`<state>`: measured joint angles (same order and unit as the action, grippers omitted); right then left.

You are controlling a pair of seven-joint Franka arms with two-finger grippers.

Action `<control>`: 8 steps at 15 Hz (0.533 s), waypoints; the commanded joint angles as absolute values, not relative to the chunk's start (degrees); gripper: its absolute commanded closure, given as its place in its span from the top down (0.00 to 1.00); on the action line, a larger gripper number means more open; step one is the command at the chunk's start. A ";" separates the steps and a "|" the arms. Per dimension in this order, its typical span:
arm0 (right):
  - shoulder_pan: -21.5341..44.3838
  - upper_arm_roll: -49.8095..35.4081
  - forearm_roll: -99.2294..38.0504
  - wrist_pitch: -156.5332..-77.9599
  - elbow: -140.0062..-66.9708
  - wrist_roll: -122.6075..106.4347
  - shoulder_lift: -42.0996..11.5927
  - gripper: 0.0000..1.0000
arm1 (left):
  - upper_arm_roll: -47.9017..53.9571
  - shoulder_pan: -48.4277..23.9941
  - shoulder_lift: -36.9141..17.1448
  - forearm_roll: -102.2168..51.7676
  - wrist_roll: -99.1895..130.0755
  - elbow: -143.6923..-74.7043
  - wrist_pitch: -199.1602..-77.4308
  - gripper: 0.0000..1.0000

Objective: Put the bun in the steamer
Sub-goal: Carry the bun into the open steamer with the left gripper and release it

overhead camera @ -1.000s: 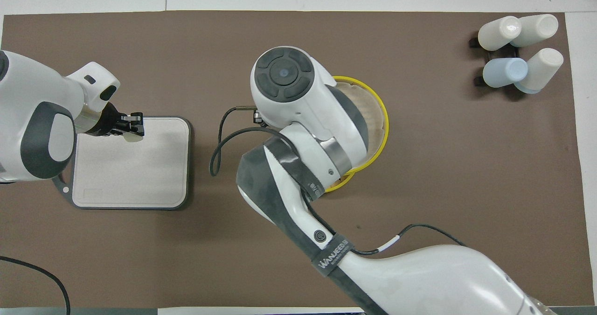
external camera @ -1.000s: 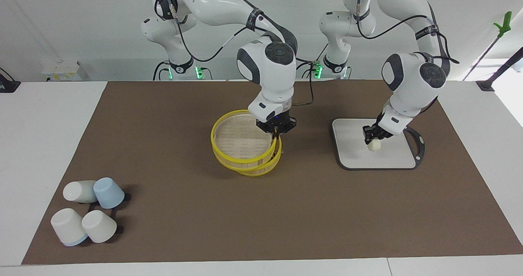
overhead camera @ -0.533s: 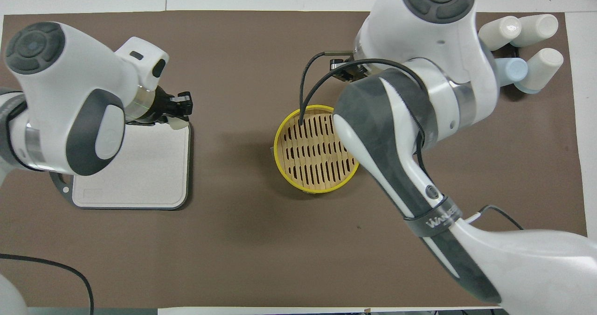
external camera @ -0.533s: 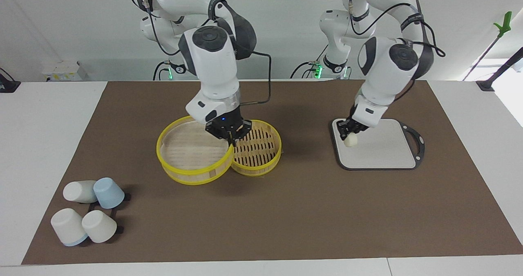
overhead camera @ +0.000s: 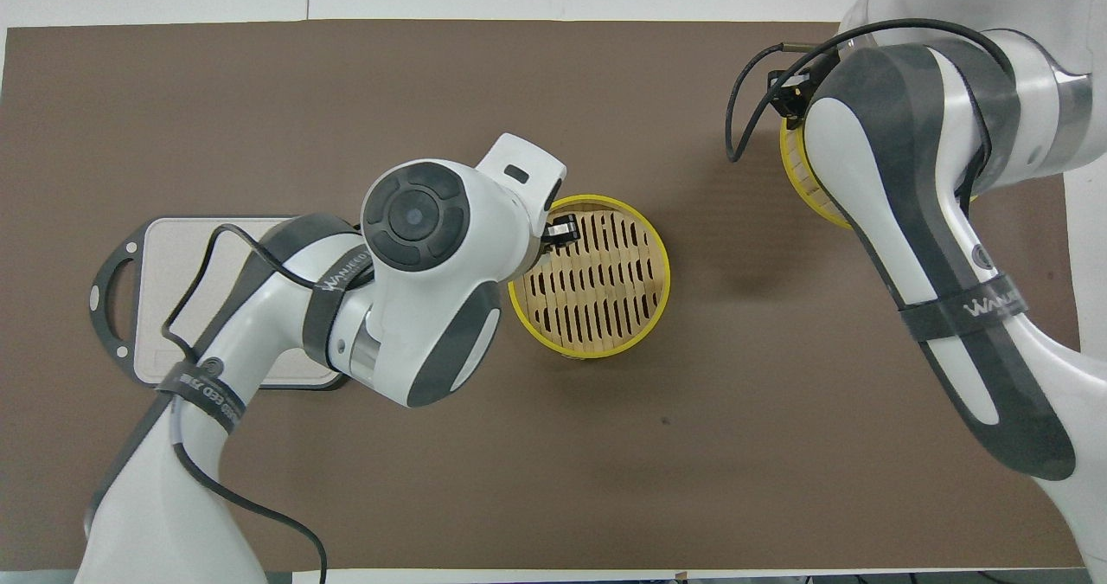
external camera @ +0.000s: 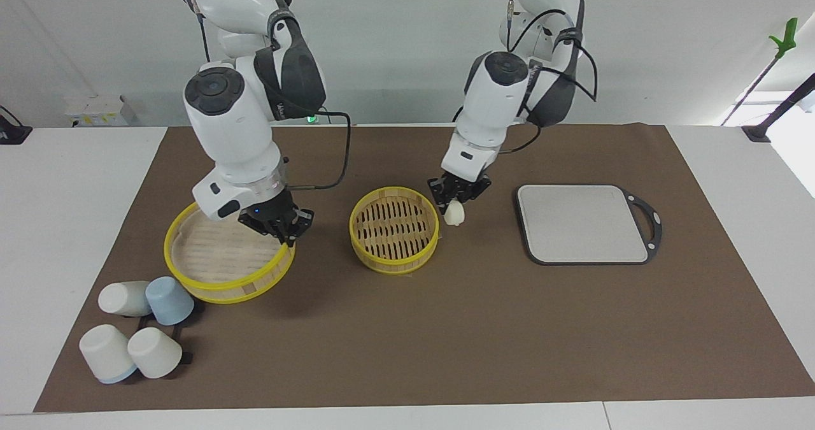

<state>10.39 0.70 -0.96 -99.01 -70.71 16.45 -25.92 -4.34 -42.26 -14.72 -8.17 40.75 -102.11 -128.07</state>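
Note:
The steamer is split in two. Its lower tier (external camera: 395,229) (overhead camera: 597,285), with a slotted floor and yellow rim, sits mid-mat. My right gripper (external camera: 284,237) is shut on the rim of the upper tier (external camera: 226,258) (overhead camera: 800,182), which has a whitish slatted face. It holds that tier tilted, toward the right arm's end of the table beside the cups. My left gripper (external camera: 453,205) (overhead camera: 562,231) is shut on the small cream bun (external camera: 455,214). The bun hangs just off the lower tier's rim on the cutting-board side. In the overhead view the left hand hides the bun.
A grey cutting board (external camera: 582,223) (overhead camera: 169,247) with a black rim and handle lies bare toward the left arm's end. Several pale and blue cups (external camera: 137,328) lie toward the right arm's end, farther from the robots than the held tier. A brown mat (external camera: 446,341) covers the table.
My right gripper carried the upper tier off the lower one toward the cups. My left gripper brought the bun from over the cutting board to the lower tier's rim.

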 commanded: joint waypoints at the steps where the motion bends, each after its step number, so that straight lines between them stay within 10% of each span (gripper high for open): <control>1: 9.23 -0.09 -1.32 -99.31 -71.45 15.21 -25.22 0.00 | -5.45 -45.17 -18.43 -8.70 40.43 -103.45 -132.71 0.31; 8: 7.12 0.00 -4.57 -101.87 -74.71 14.94 -24.17 0.00 | -5.54 -47.55 -24.87 -8.00 40.69 -101.60 -136.32 0.38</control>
<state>8.00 0.68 -3.38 -100.37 -72.22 16.30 -25.96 -4.59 -46.69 -23.63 -8.16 40.74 -102.89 -135.58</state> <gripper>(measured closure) 0.921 0.678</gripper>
